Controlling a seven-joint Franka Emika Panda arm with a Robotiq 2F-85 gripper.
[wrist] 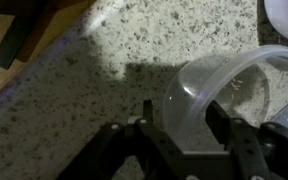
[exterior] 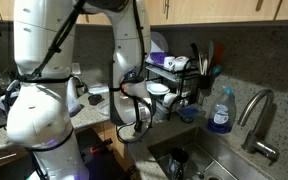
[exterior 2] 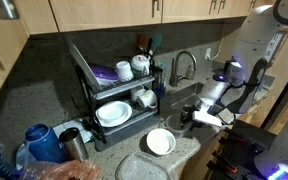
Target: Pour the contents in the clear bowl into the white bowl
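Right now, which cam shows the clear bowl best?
Wrist view. The clear bowl fills the right side there, its see-through wall and rim plain, and the near rim lies between the fingers of the end effector. In both exterior views it is smaller and harder to pick out.

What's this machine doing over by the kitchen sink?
A robot arm is reaching down to a speckled counter beside the sink. Its gripper is at the clear bowl, fingers apart with the bowl's near rim between them, not clamped as far as I can see. The white bowl sits close by on the counter; no pouring yet.
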